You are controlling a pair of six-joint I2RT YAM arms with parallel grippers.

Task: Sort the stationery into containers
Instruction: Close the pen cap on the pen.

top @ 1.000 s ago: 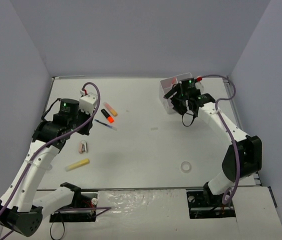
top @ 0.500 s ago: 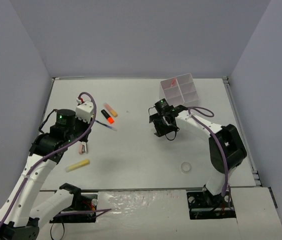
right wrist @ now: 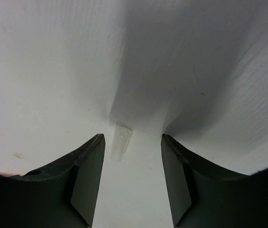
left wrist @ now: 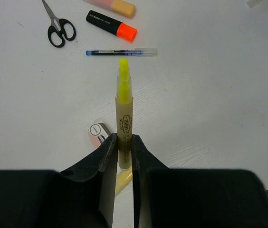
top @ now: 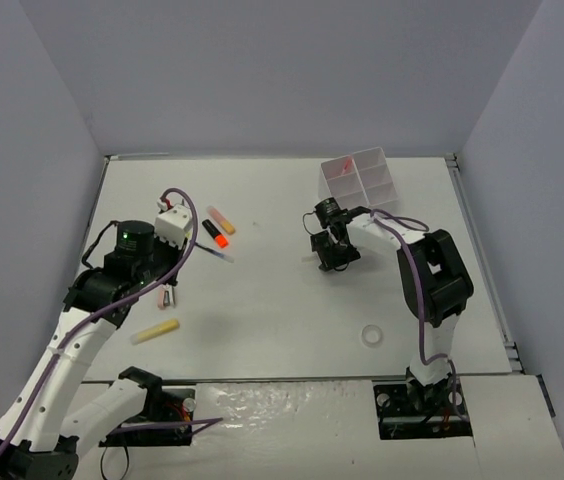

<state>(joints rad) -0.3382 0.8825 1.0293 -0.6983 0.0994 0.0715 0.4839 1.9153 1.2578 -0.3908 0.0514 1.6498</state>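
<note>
Highlighter (left wrist: 124, 114), yellow, uncapped, pinched in left gripper (left wrist: 123, 140), tip ahead toward blue pen (left wrist: 121, 52). Right gripper (right wrist: 132, 138) spread, 2 fingers either side of small clear piece (right wrist: 121, 141) on table (right wrist: 39, 71); organiser box (top: 358, 178) near, beyond it.

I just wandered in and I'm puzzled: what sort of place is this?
Probably a robotics test cell, not an office: a white table boxed in by plain grey walls, a cabled left arm and right arm bolted at its edge, and loose stationery like scissors, plus an organiser box.
</note>
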